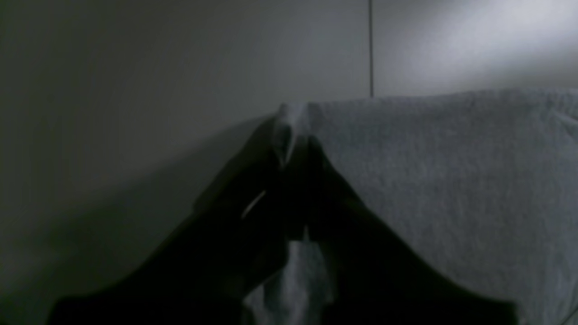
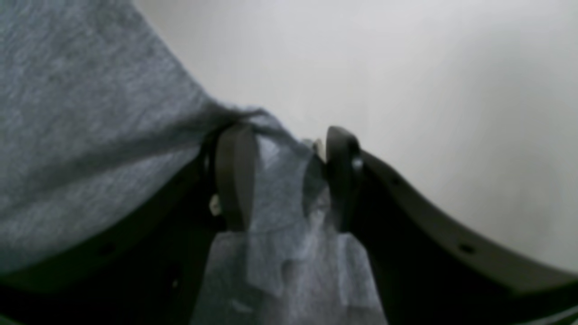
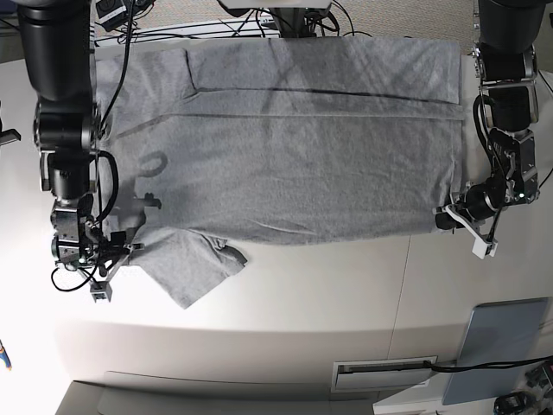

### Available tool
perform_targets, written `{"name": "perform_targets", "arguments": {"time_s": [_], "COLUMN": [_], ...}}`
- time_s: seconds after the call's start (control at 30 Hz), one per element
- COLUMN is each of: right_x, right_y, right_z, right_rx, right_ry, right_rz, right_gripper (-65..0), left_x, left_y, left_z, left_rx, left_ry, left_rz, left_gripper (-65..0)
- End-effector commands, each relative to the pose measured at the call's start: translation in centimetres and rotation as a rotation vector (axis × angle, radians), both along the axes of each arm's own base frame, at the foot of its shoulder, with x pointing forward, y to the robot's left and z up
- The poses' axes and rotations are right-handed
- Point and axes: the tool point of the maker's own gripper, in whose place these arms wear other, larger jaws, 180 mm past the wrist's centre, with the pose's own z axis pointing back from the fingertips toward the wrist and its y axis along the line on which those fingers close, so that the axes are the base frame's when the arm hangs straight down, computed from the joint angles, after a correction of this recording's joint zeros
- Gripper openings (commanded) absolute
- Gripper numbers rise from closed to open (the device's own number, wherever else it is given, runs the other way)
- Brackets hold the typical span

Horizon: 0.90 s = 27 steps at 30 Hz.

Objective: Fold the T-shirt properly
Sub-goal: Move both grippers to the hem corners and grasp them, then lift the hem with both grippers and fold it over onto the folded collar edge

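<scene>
Fingers of the left gripper pinch a corner of the T-shirt (image 3: 294, 156); those of the right gripper are still open around the cloth.

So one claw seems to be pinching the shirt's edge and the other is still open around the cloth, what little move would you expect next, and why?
Probably the right gripper closing on the cloth. The left gripper is pinched on the T-shirt's hem corner, and the right gripper has cloth between its open fingers at the shoulder. The shirt lies spread flat on the table, so raising that near edge would start a fold across the body.
</scene>
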Motion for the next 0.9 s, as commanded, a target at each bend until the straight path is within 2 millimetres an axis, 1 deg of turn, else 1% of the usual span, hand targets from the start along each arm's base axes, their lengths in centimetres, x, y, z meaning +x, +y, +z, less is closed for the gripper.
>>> {"name": "perform_targets", "arguments": {"time_s": [0.0,0.07,0.17,0.33,0.4,0.47,0.57,0.7,0.87], "right_x": [0.2,0.1,0.5,2.0,2.2,1.9,1.3,0.8,-0.9], "right_y": [-0.8,-0.8,-0.7,-1.3,-1.5,-1.5,-2.0,-3.1,-2.4], "right_z": [0.5,0.3,0.6,2.7,3.3,3.3,2.8,2.8,1.9], "right_rx": [-0.015,-0.014,-0.014,-0.020,-0.022,-0.021,-0.025,-0.037,-0.014], "right_ry": [-0.001,-0.009,-0.021,-0.059,-0.050,-0.023,-0.007,-0.008,0.093], "right_rz": [-0.010,-0.008,-0.006,-0.014,-0.019,-0.013,-0.014,-0.023,0.040], "right_gripper": [-39.0,-39.0,-39.0,-39.0,-39.0,-39.0,-39.0,-39.0,-39.0], "left_x": [-1.3,-1.3,-1.4,-1.5,-1.5,-1.5,-1.5,-1.5,-1.5], "left_y": [0.8,0.8,0.9,0.9,0.9,0.9,0.9,0.9,0.8], "left_z": [-1.0,-1.0,-1.1,-1.3,-1.3,-1.3,-1.3,-1.3,-1.3], "left_rx": [0.053,0.053,0.060,0.073,0.073,0.073,0.073,0.073,0.072], "left_ry": [0.080,0.080,0.084,0.092,0.093,0.093,0.093,0.092,0.092], "left_rz": [-0.020,-0.020,-0.023,-0.030,-0.030,-0.030,-0.030,-0.030,-0.030], "left_gripper": [-65.0,-65.0,-65.0,-65.0,-65.0,-65.0,-65.0,-65.0,-65.0]}}
